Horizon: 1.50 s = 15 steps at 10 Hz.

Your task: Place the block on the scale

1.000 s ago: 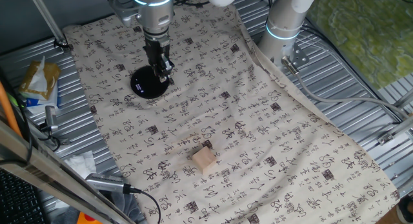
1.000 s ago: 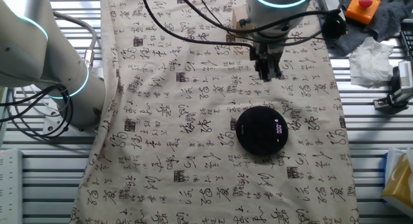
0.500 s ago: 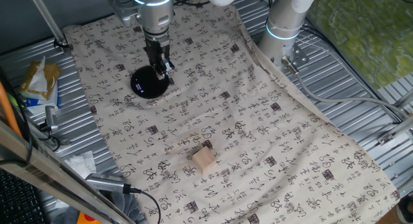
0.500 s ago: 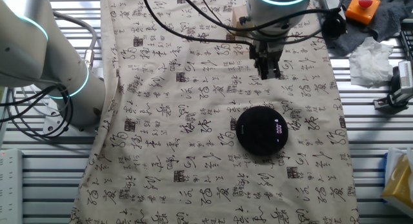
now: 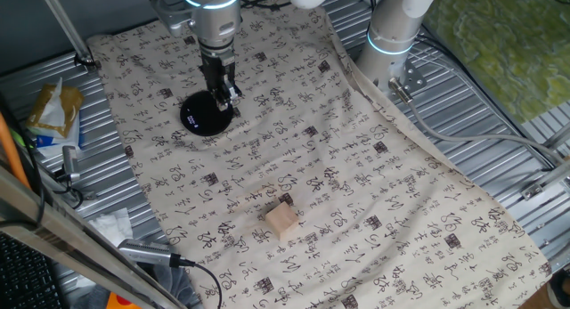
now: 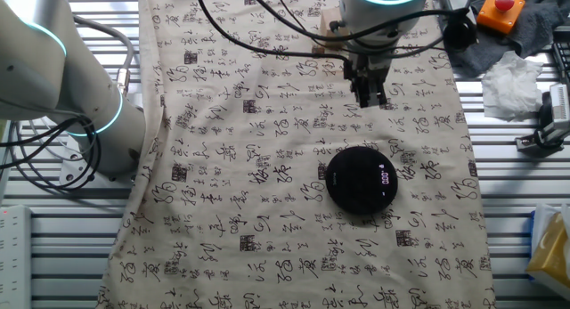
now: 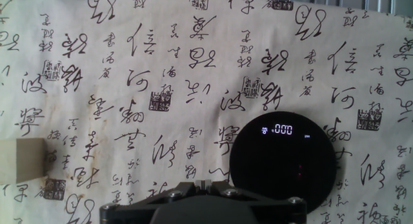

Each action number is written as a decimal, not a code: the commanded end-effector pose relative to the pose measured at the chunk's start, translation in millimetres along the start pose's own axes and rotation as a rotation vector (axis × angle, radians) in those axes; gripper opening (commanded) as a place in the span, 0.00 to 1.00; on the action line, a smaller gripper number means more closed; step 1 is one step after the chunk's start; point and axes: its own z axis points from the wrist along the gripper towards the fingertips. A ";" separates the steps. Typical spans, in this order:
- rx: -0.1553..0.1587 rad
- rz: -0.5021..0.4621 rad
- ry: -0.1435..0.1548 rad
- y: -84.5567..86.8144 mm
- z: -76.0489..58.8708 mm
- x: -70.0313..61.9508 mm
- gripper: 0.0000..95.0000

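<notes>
The block [image 5: 282,220], a small tan wooden cube, lies on the patterned cloth near the front, far from the gripper. It shows at the left edge of the hand view [image 7: 19,161] and is partly hidden behind the arm in the other fixed view [image 6: 328,24]. The scale [image 5: 203,115] is a flat black disc with a lit display [image 7: 282,130]; it also shows in the other fixed view [image 6: 361,179]. My gripper [image 5: 225,101] hangs above the cloth beside the scale's edge [image 6: 370,100]. Its fingers [image 7: 205,183] are pressed together and hold nothing.
A second robot arm base [image 5: 392,37] stands at the cloth's far edge. A yellow bag [image 5: 53,109], cables and tools lie off the cloth on the left. White tissue [image 6: 517,77] and an orange box with a red button [image 6: 500,8] lie beside the cloth.
The gripper has closed near the scale. The block and the scale have not moved.
</notes>
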 end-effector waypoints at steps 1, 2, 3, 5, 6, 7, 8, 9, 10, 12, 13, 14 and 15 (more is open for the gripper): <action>-0.001 0.011 -0.003 2.1 1.2 -0.5 0.00; -0.003 0.015 -0.004 2.5 1.3 -0.7 0.00; -0.004 0.019 -0.007 2.9 1.2 -1.0 0.00; -0.007 0.024 -0.010 4.1 1.3 -1.9 0.20; -0.009 0.025 -0.010 4.8 1.4 -2.3 0.20; -0.009 0.028 -0.010 5.9 1.9 -2.6 0.20; -0.011 0.031 -0.011 7.1 2.4 -2.9 0.20; -0.014 0.036 -0.011 9.2 3.2 -3.4 0.40; -0.014 0.042 -0.012 10.9 3.8 -4.0 0.40; -0.020 0.053 -0.014 15.1 4.1 -7.3 0.40; -0.024 0.057 -0.015 16.8 3.9 -8.8 0.40; -0.028 0.064 -0.015 19.1 3.5 -11.4 0.40; -0.029 0.069 -0.015 20.7 3.4 -12.8 0.40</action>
